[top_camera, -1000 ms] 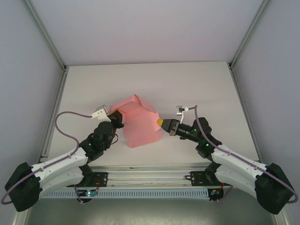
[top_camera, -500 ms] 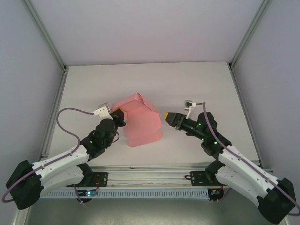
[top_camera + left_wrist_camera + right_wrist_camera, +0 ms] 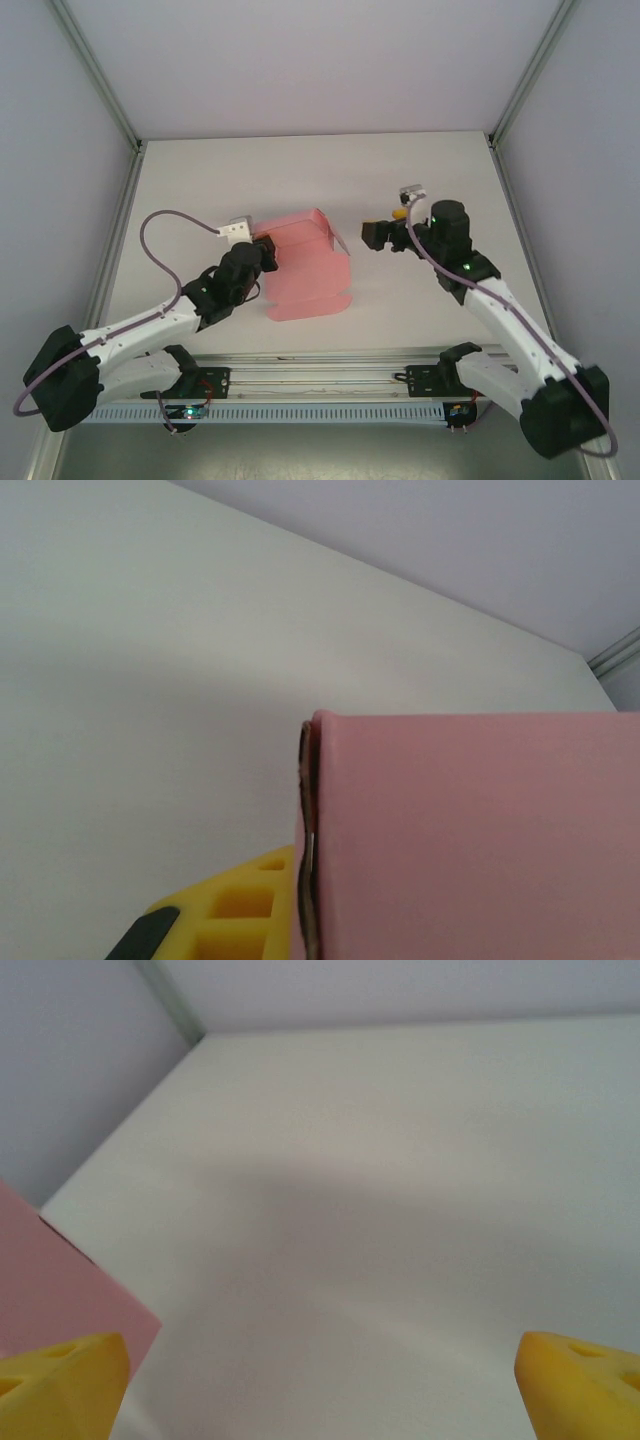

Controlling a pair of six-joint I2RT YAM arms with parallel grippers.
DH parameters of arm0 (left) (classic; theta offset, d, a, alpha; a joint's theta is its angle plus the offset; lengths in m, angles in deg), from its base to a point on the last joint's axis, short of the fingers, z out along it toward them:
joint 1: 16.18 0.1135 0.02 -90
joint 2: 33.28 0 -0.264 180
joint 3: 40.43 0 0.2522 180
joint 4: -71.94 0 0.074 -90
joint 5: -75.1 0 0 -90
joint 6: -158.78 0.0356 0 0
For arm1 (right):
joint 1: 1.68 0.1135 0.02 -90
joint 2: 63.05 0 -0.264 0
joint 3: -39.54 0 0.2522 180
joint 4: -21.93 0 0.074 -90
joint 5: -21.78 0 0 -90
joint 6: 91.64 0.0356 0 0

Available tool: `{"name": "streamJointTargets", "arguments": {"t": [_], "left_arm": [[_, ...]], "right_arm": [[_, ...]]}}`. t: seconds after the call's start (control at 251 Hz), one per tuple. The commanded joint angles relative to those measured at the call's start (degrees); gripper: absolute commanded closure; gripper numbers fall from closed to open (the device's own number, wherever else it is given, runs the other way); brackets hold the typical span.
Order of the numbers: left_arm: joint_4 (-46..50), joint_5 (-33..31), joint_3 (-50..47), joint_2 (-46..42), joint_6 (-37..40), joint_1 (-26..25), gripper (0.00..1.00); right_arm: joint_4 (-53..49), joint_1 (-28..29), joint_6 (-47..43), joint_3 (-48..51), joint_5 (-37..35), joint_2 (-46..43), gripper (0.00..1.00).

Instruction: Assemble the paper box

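The pink paper box [image 3: 305, 268] lies partly folded on the white table, its far flaps standing up. My left gripper [image 3: 265, 250] is shut on the box's left edge. In the left wrist view the pink card [image 3: 470, 840] covers the lower right, its layered edge pressed against my yellow finger [image 3: 235, 905]; the other finger is hidden behind the card. My right gripper [image 3: 385, 226] hovers to the right of the box, apart from it. It stands open [image 3: 320, 1380] with bare table between its yellow fingertips [image 3: 60, 1380], and a corner of pink card [image 3: 60, 1290] shows at the left.
The white table [image 3: 420, 170] is bounded by metal frame rails [image 3: 115, 240] on the left and right and by grey walls behind. A rail with cable ducting [image 3: 320, 385] runs along the near edge between the arm bases.
My right gripper drew back from the box's right edge, rose toward the far right and opened. The left gripper shifted right with the box, whose raised flaps moved along.
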Motion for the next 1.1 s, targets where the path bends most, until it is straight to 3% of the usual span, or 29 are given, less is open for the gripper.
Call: {"name": "streamJointTargets", "arguments": {"t": [0.0,0.227,0.655,1.098], "left_arm": [[0.16,0.27,1.93,1.7,0.11,0.55,1.0],[-0.24,1.88,3.99,6.35,-0.37,0.6,1.0],[-0.17,3.65,4.87,7.08,0.4,0.68,1.0],[0.97,6.27,6.11,8.44,2.11,0.65,1.0]], "right_arm": [[-3.25,0.29,-9.62,-3.11,9.83,4.25,0.02],[-0.63,1.44,-12.14,-2.41,18.33,7.0,0.02],[-3.15,5.38,-16.09,-5.48,21.34,13.13,0.14],[-5.42,11.32,-12.59,-10.83,-4.26,13.04,0.23]]}}
